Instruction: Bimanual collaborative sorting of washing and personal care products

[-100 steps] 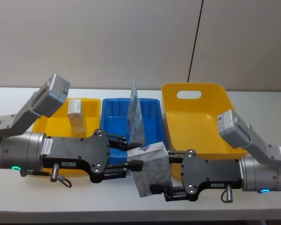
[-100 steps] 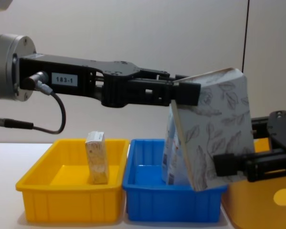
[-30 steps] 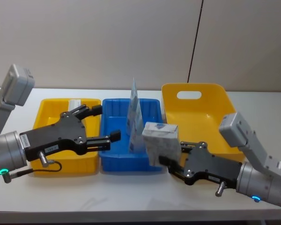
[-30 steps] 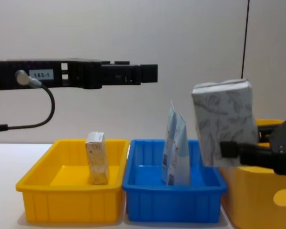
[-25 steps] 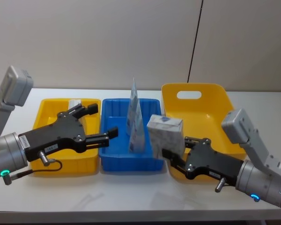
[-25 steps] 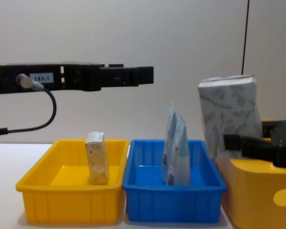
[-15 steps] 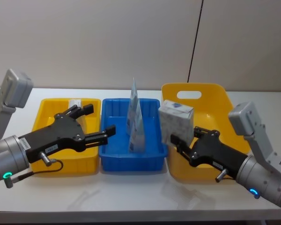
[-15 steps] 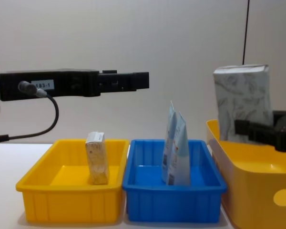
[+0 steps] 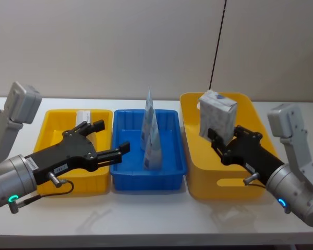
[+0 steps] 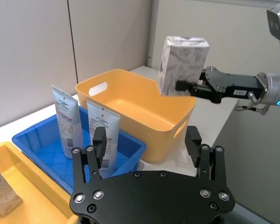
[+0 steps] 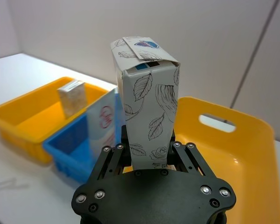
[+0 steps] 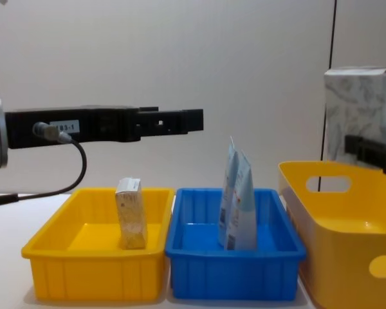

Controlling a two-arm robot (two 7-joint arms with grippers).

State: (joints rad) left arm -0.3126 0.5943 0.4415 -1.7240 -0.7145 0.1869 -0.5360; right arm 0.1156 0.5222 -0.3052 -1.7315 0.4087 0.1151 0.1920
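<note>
Aloft, right gripper (image 9: 217, 136) fingers pinch leaf-print carton (image 9: 217, 117) over yellow basket (image 9: 219, 182); blue top logo (image 11: 146, 44) unreadable; left gripper (image 9: 111, 136) fingers spread.

Glossy plastic blue tray (image 9: 146, 179) — matt paper carton (image 9: 217, 115) — smooth pouches (image 9: 154, 143)

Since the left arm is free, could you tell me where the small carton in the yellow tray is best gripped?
Probably its upper half: the small carton stands upright in the yellow tray, whose walls block its lower part. Bring the open left tool straight down and close across its thinner width.
</note>
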